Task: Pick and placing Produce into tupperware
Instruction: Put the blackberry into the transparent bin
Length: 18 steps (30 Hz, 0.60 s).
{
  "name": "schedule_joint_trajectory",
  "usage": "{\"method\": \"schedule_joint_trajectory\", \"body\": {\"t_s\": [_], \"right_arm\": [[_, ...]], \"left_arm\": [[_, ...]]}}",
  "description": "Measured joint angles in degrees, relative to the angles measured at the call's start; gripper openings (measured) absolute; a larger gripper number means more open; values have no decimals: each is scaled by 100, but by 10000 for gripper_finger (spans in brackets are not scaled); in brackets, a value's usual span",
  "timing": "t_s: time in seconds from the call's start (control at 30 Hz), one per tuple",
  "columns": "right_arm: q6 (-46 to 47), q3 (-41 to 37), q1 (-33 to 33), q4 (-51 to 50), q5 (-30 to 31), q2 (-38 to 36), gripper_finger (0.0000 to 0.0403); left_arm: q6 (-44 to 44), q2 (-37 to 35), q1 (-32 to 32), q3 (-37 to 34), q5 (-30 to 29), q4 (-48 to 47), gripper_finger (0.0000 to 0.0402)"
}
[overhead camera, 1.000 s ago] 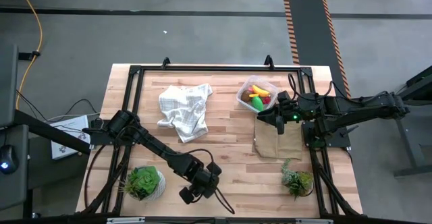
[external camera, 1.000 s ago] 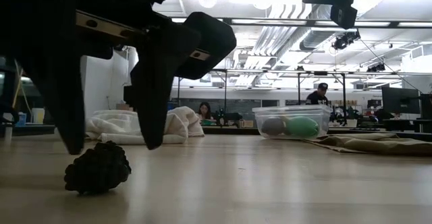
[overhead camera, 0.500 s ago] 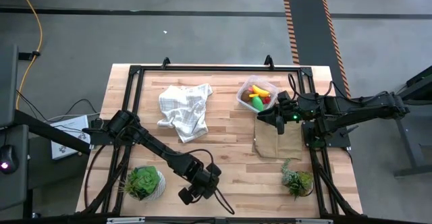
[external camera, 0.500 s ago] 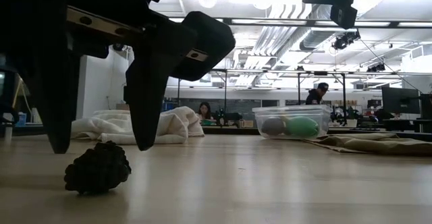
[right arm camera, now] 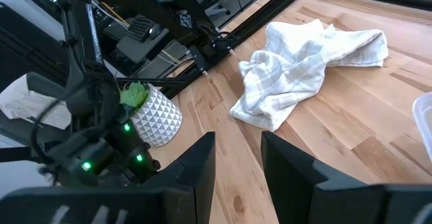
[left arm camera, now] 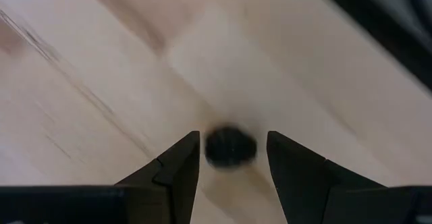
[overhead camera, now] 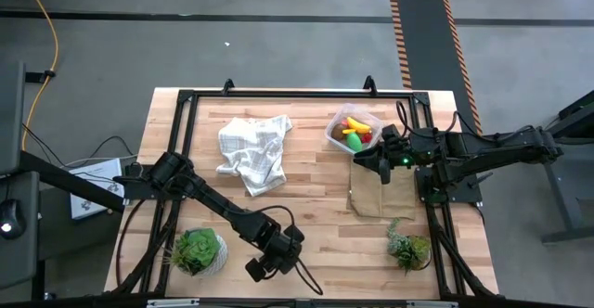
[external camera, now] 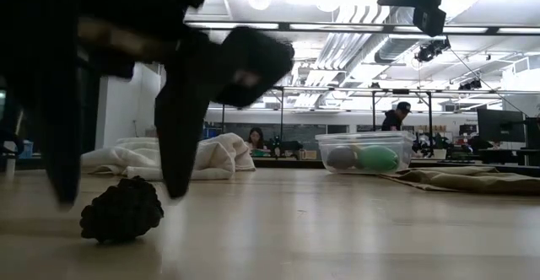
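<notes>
My left claw (left arm camera: 229,158) hangs half-open, empty, just over the dark berry (left arm camera: 230,146) on the counter (overhead camera: 316,197); I should keep it centred between the fingers, drop until they straddle it, close gently; the tupperware (overhead camera: 353,130) sits well apart.

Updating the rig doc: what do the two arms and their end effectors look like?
Both arms are dark, jointed, with black cables looping near the wrists. The left end effector has two black, wedge-shaped, tapering fingers. The right end effector has the same dark flat fingers; a green light glows on the right arm's wrist.
</notes>
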Motion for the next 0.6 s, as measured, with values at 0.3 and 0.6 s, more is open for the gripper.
{"method": "schedule_joint_trajectory", "body": {"t_s": [0.3, 0.6], "right_arm": [[-2, -5, 0, 2, 17, -2, 110], [-7, -5, 0, 2, 17, -2, 110]], "left_arm": [[-2, 104, -4, -2, -42, -48, 161], [-24, 108, -2, -4, -52, -47, 161]]}}
